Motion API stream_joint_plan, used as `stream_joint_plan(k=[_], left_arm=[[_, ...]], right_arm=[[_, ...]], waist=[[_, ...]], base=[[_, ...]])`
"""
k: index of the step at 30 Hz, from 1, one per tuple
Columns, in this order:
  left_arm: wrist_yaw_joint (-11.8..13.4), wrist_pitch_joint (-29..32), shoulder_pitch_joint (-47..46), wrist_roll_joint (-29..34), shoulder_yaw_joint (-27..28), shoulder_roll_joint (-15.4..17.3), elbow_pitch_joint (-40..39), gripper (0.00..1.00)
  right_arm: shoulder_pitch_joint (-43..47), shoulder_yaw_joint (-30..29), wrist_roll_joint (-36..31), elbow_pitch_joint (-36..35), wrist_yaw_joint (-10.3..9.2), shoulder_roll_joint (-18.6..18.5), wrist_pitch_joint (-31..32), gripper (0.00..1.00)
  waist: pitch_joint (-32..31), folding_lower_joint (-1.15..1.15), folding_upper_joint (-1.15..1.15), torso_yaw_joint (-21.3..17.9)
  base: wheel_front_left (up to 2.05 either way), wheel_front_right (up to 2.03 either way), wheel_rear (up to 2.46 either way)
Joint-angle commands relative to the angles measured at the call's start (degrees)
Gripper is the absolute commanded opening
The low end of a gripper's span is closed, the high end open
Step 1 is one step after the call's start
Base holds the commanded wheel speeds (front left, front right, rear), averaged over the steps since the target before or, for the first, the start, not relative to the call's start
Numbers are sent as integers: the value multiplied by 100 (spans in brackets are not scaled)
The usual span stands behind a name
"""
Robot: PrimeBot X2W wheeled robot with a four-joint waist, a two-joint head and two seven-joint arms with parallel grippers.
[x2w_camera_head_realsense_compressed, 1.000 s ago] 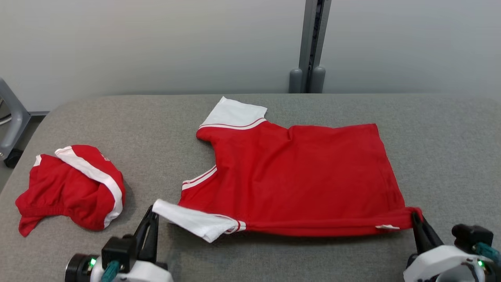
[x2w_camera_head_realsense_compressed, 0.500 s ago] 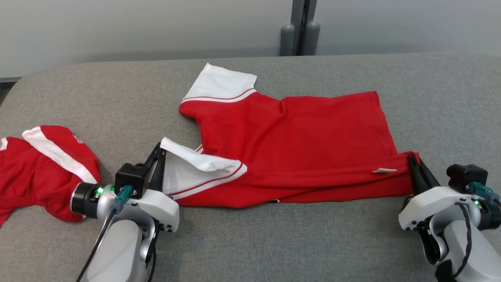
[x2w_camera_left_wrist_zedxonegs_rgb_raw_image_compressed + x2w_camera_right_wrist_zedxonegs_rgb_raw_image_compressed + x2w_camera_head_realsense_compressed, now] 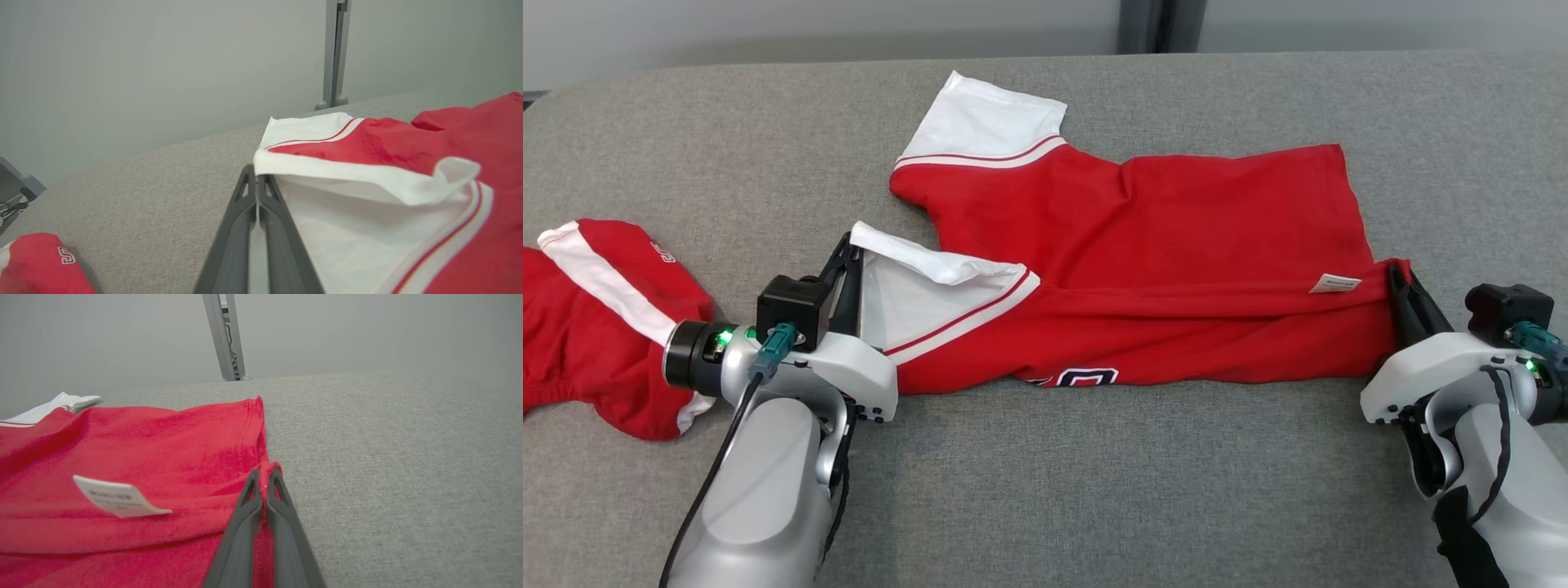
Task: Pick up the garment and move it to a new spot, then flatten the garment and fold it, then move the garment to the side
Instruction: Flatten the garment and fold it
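The grey cloth-covered table (image 3: 1094, 490) spans the scene, and a grey post (image 3: 1147, 16) rises beyond its far edge. The red garment (image 3: 1176, 229), a shirt with white sleeves, lies spread across the middle of the table, collar end to the left and hem to the right. Its near edge is lifted and turned toward the far side, so a fold runs along the near side and dark lettering (image 3: 1086, 378) shows beneath it. A second red garment (image 3: 596, 327) with a white stripe lies bunched at the left, apart from the shirt and partly behind the left wrist. The far white sleeve (image 3: 984, 118) lies flat on the table. The left gripper (image 3: 847, 245) is clamped on the cuff of the near white sleeve (image 3: 931, 286); in the left wrist view its fingers press together with white cloth pinched between them. The right gripper (image 3: 1395, 273) is clamped on the garment's near right hem corner, red cloth squeezed between its closed fingers. A small white label (image 3: 1335, 283) sits on the red cloth just left of the right gripper.
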Motion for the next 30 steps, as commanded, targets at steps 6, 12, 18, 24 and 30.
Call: stream_joint_plan(k=[6, 12, 18, 24, 30], left_arm=[[142, -3, -73, -156, -26, 24, -164, 100], [311, -2, 546, -550, 79, 18, -685, 100], [430, -2, 1232, -1029, 48, 19, -968, 100], [464, -2, 1565, -1411, -127, 21, -1033, 100], [508, -2, 1658, -1708, -332, 19, -869, 100]], right_arm=[[-74, -132, -42, -228, -1, 77, -26, 100], [394, -232, 13, -845, -1, 117, -19, 100], [967, -210, 150, -1136, -1, 94, -19, 100], [1234, -132, 230, -1093, -1, 128, -19, 100], [1196, -35, 272, -1051, -1, 146, -19, 100]], waist=[[52, 0, 0, 18], [-5, 0, 0, 29], [-71, 0, 0, 43], [-60, 0, 0, 38], [6, 0, 0, 13]], base=[[0, 0, 0], [0, 0, 0], [0, 0, 0], [0, 0, 0], [0, 0, 0]])
